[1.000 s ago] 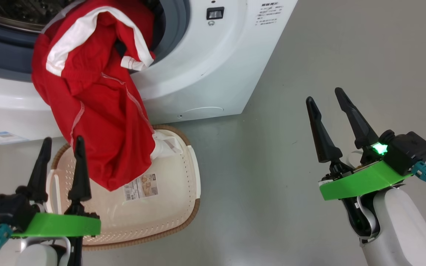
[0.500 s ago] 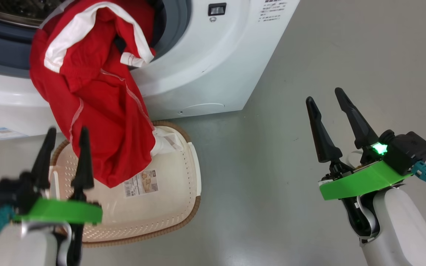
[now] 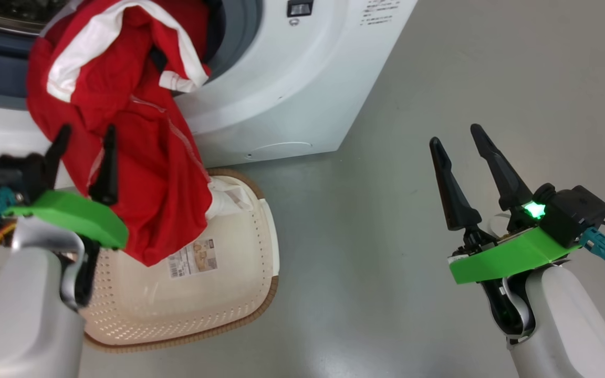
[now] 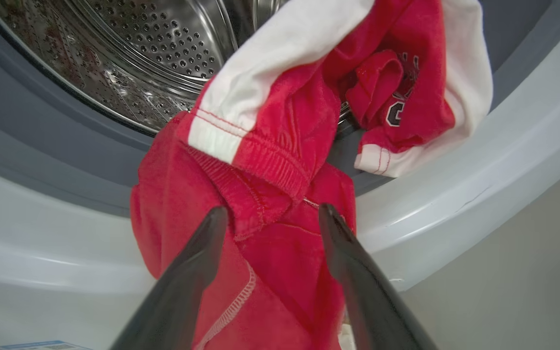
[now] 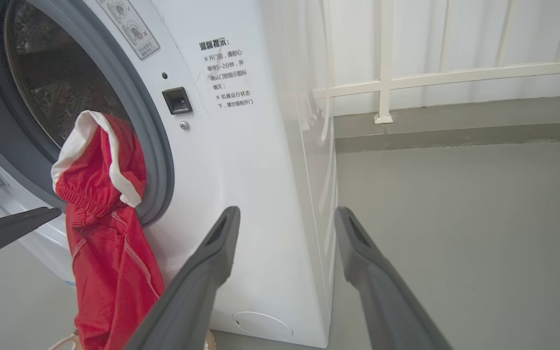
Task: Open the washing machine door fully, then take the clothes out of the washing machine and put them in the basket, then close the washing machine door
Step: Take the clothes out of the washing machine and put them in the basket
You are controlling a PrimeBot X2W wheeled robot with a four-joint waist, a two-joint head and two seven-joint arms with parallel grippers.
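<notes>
Forward goes the left gripper [image 3: 86, 134]. One second ago it was further back, over the basket's edge. Now it is right in front of the red clothes [image 3: 139, 173]. Its two fingers are apart, and in the left wrist view a bunched fold of the red cloth sits between them. They have not closed on it yet.

The clothes hang half out of the washing machine [image 3: 281, 79]. The top part still lies over the grey rubber ring [image 4: 42, 146] at the mouth of the steel drum [image 4: 153, 58]. The long bottom part drops down the white front, and its end hangs over the basket. The basket stands on the floor [image 3: 413, 79], just under the round opening, so the clothes should fall into it once they are pulled free.

The right gripper [image 3: 455, 135] waits well off to the side over the bare floor. Its fingers are apart and hold nothing. It is likely kept out of the way while the left arm works.

Next, the left gripper probably needs to pinch the fold and pull down.
</notes>
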